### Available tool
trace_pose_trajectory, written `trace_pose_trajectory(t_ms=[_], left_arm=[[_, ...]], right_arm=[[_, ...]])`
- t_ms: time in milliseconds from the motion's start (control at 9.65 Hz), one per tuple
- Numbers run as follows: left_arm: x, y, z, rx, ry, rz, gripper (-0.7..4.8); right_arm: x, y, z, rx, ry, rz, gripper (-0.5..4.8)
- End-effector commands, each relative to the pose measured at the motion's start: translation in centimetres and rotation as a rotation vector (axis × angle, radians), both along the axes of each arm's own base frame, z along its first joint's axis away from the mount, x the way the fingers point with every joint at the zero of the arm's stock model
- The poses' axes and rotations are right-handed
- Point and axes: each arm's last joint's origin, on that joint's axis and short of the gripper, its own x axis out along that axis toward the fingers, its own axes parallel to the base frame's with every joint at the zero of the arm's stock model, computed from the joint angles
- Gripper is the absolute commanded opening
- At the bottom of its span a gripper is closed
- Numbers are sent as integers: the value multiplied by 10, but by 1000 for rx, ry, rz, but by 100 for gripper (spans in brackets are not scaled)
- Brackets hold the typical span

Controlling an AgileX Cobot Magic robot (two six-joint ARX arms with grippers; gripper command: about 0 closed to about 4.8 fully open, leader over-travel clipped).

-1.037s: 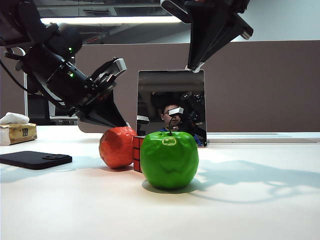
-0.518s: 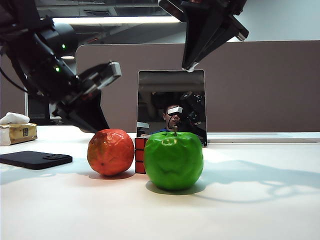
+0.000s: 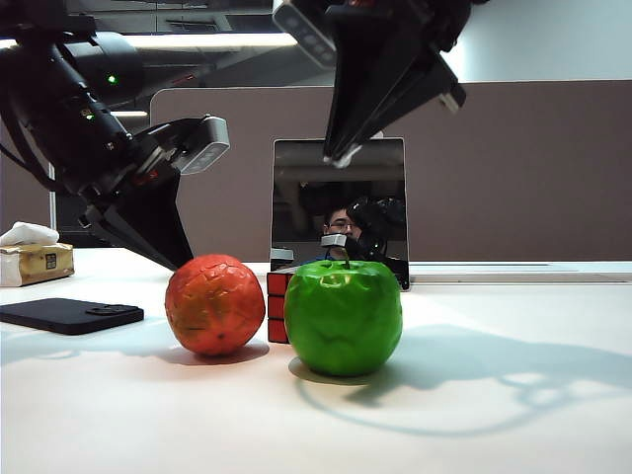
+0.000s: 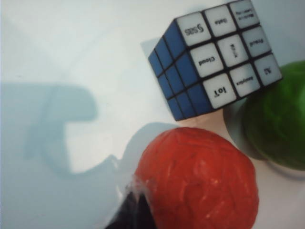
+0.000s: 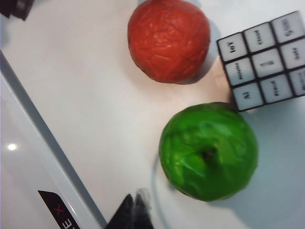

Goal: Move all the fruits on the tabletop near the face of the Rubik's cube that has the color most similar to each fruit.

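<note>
While both arms hang clear above the white tabletop [image 3: 494, 415], the job looks pretty much done to me. Left gripper [image 3: 168, 237] sits up behind the orange-red ball [image 3: 214, 304], right gripper [image 3: 341, 148] high over the middle; both hold nothing, and the jaws are closed. Green apple [image 3: 343, 316] sits right beside the Rubik's cube [image 3: 276, 306], ball near its red side. Whether that's the cube's green face next to the apple, can't tell.

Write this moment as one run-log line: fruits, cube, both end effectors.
orange-red fruit: on table, left of Rubik's cube | green apple: front-right of cube | left end effector: behind orange-red fruit, holding nothing | right end effector: raised, empty
</note>
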Motion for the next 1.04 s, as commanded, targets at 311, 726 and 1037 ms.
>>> trace_pose_trajectory(t_ms=[311, 726, 1037], left_arm=[[-11, 5, 9, 61, 1, -27, -5], [-20, 8, 19, 81, 3, -19, -5], [-33, 14, 40, 125, -74, -15, -5]], right_arm=[[-16, 23, -23, 72, 22, 34, -1], [-9, 35, -37, 89, 32, 7, -1], [-8, 45, -50, 43, 7, 2, -1]])
